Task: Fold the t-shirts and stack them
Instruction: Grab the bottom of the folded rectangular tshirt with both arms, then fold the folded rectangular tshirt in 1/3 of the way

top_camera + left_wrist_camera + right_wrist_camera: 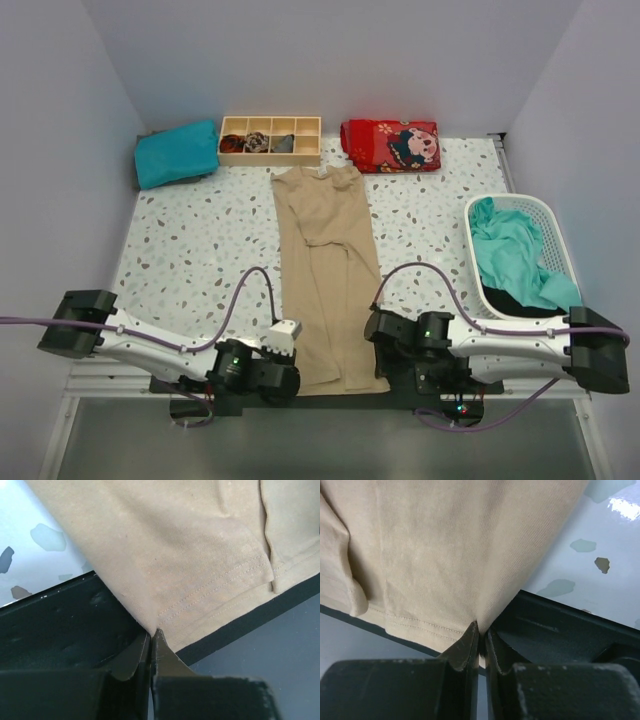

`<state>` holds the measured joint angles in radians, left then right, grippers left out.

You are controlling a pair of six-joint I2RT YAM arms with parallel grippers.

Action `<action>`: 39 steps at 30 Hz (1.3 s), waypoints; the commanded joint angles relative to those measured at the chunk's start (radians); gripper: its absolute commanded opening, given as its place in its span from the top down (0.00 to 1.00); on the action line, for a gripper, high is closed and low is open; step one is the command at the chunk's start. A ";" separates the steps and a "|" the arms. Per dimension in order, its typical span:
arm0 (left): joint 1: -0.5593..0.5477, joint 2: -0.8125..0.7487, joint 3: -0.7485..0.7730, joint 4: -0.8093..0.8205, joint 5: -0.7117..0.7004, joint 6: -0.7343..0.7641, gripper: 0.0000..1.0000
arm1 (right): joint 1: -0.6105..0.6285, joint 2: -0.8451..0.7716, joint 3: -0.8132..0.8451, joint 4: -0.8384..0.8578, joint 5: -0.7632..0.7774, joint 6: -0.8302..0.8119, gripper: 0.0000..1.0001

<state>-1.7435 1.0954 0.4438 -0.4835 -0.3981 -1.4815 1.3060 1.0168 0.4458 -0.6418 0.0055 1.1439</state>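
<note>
Top external: left tool (pixel 151 633) and right tool (pixel 481 628) pinch hem corners of the tan t-shirt (pixel 325 270), which looks soft, limp and light.

Flat t-shirt (pixel 325 270) centre; folded t-shirt (pixel 176 153), box (pixel 270 139), cloth (pixel 390 146) behind; basket (pixel 545 215) right, holding crumpled t-shirt (pixel 510 255).

We log the long tan-beige cloth t-shirt (pixel 325 270) as matt, a fine-ribbed knit with a double-stitched hem. The white speckled tabletop (pixel 190 250) looks smooth and glossy, with glare patches. The fingers (pixel 130 662) of the left gripper (pixel 151 633) look like matt black plastic, faintly scuffed. The white lattice basket (pixel 530 203) is plastic. The pale compartment box (pixel 270 158) is bare wood.
</note>
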 commanded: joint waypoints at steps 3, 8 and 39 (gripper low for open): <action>-0.028 0.012 0.090 -0.222 -0.079 -0.076 1.00 | 0.007 -0.020 0.108 -0.044 0.102 -0.087 0.93; -0.027 0.006 0.194 -0.316 -0.208 -0.053 1.00 | 0.007 -0.055 0.191 -0.088 0.177 -0.151 0.90; 0.722 0.124 0.343 0.137 -0.329 0.688 0.92 | -0.454 0.417 0.594 0.221 0.429 -0.788 0.83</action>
<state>-1.1023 1.1816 0.7513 -0.5179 -0.7551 -0.9512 0.8925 1.3628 0.9642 -0.5312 0.4919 0.4644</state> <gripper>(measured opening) 0.066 0.168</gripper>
